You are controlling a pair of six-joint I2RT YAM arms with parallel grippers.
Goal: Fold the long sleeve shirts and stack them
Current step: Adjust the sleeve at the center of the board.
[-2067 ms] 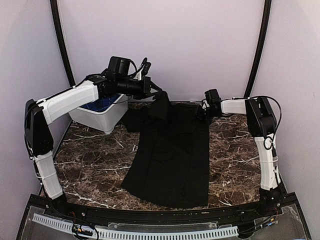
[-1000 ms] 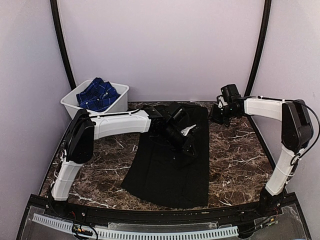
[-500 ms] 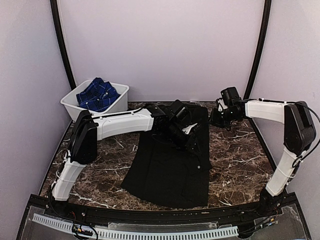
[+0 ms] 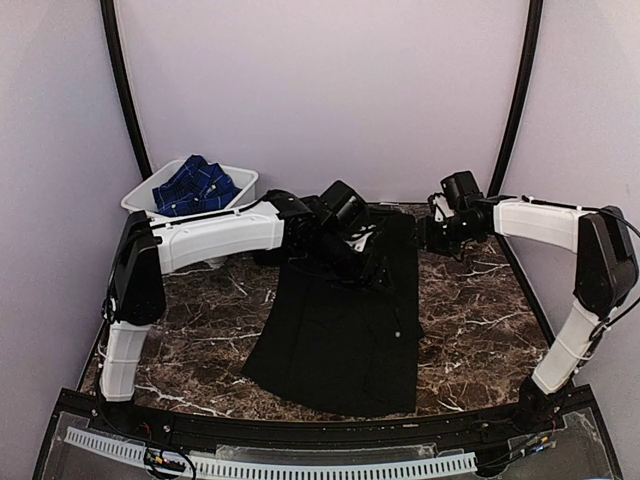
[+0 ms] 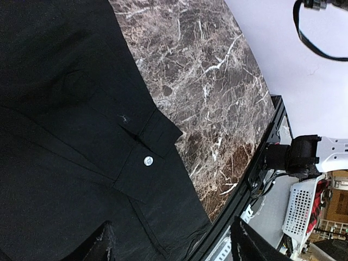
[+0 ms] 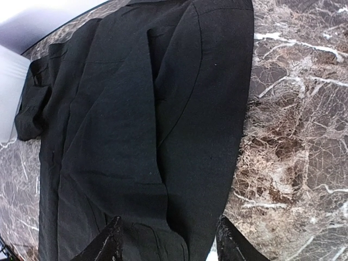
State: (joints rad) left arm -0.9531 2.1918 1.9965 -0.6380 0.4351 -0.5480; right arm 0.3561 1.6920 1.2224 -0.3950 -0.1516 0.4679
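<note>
- Top external view: shows the black shirt (image 4: 340,320) laid lengthwise down the middle of the worktop (image 4: 190,310), hem toward the arm bases and collar end toward the far wall. Looks flat enough to fold where it lies.
- Has one sleeve lying in over the body. Its cuff (image 5: 148,160), with a white button, rests on the cloth near the right edge, likely to narrow the shirt into a strip before doubling it over.
- Has the other sleeve trailing out to the left at the collar end, not yet folded in.
- Left wrist view: looks down on that cuff. Left fingers (image 5: 99,249) spread wide, gripping nothing, hovering above the cloth.
- Right wrist view: right fingers (image 6: 111,244) also apart, with nothing between them, poised over the shirt's upper right side where cloth meets marble. Probably placed there to steady or take that shoulder.
- Blue shirt (image 4: 195,188) sits bunched in the tub (image 4: 243,182) at the far left corner, well apart from the black one, presumably waiting its turn.
- Judged stage: early in folding the first shirt, with no stack begun.
- Worth watching: thin, limp cloth, so a pinch could catch both layers and undo the sleeve fold.
</note>
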